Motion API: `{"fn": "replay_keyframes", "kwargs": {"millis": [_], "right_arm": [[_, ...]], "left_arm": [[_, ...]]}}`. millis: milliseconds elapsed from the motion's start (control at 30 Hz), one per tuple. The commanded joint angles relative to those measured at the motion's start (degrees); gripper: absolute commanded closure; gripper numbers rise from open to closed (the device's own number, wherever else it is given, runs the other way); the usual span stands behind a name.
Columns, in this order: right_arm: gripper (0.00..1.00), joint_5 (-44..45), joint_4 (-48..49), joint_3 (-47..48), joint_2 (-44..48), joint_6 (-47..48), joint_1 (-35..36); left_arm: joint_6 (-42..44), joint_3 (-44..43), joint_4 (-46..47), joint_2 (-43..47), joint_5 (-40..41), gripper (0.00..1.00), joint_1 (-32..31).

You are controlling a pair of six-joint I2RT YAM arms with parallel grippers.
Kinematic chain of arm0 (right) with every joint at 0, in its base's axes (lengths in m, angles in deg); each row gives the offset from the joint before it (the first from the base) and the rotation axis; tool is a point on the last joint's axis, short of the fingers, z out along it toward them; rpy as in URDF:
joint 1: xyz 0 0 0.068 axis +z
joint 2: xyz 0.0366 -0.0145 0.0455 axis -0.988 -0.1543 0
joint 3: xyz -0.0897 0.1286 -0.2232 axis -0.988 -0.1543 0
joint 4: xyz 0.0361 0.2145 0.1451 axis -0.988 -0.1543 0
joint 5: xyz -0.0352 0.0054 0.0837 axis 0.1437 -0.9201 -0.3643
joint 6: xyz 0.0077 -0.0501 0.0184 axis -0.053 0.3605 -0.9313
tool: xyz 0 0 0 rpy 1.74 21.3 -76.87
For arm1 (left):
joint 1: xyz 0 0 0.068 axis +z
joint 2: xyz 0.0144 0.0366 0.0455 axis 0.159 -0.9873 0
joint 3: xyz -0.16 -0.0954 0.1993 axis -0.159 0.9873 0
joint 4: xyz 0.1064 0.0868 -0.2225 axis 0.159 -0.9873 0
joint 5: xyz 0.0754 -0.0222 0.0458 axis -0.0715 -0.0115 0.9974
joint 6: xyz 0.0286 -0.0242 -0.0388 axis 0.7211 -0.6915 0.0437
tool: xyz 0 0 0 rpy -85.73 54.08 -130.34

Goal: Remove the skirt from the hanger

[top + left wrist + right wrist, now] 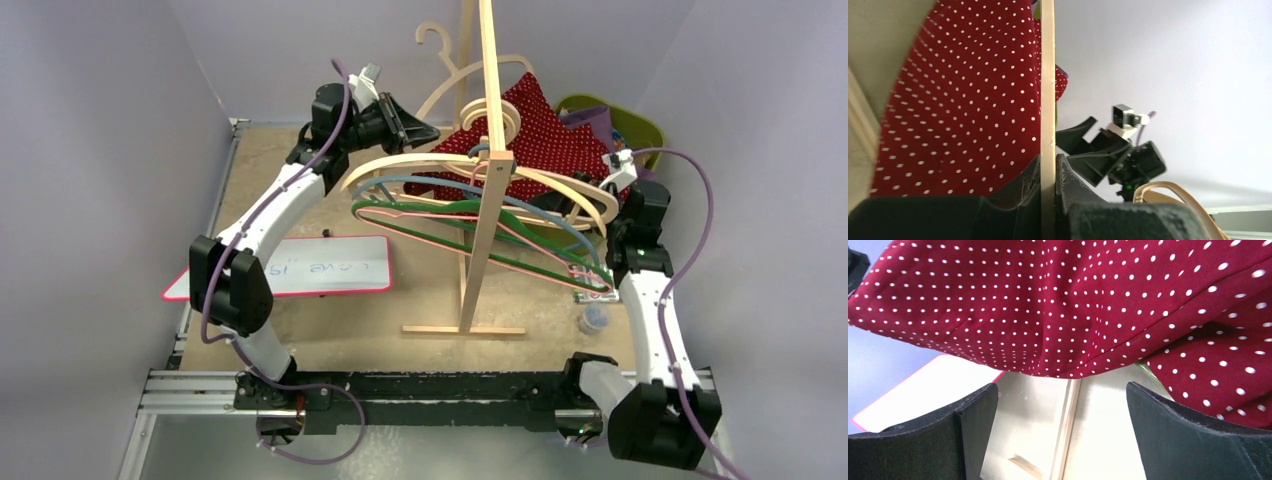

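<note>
The skirt (535, 130) is dark red with white dots and hangs at the back right on a pale wooden hanger (450, 85). My left gripper (425, 130) is shut on that hanger's left end. In the left wrist view the thin wooden hanger (1048, 100) runs up between the closed jaws of my left gripper (1048, 167), with the skirt (963, 100) just left of it. My right gripper (575, 195) is open beside the skirt's lower right edge. Seen from the right wrist, the skirt (1073, 305) drapes above my right gripper (1060, 407), whose wide jaws hold nothing.
A wooden rack post (490, 150) stands mid-table, with several other hangers (470, 215) in blue, green, pink and wood on it. A green bin (625, 120) sits at the back right, a red-edged whiteboard (290, 265) at the left, a small jar (595, 320) by the right arm.
</note>
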Motion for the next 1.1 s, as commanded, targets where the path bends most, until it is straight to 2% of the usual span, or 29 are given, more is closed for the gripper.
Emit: {"fn": "replay_keyframes", "kwargs": {"millis": [0, 167, 300, 667, 833, 967, 1067], "right_arm": [[0.01, -7.33, 10.17, -2.92, -4.35, -6.66, 0.16], [0.01, -12.32, 20.1, -5.98, -9.78, -13.54, 0.23], [0.01, -13.0, 27.42, -10.11, -9.74, -20.24, 1.28], [0.02, 4.5, 44.54, -20.24, -9.04, -43.19, 12.98], [0.03, 9.12, 50.95, -19.44, -12.91, -47.43, 17.16], [0.06, 11.23, 60.13, -21.05, -16.85, -52.21, 22.11], [0.06, 14.6, 59.93, -22.03, -17.39, -52.2, 24.69]], "left_arm": [[-7.93, 2.7, 16.65, 4.9, -1.11, 1.0, -0.21], [-8.96, 4.68, 18.18, 5.85, -1.12, 1.0, -0.23], [-9.12, 4.67, 18.29, 6.15, -1.48, 1.0, -0.32], [-14.44, 7.17, 24.88, 5.56, -2.03, 1.0, -1.0], [-14.43, 7.12, 25.12, 5.59, -1.78, 1.0, -2.18], [-14.41, 7.16, 24.47, 5.65, -1.49, 1.0, -2.49], [-14.05, 7.24, 23.79, 6.06, -1.26, 1.0, -2.65]]}}
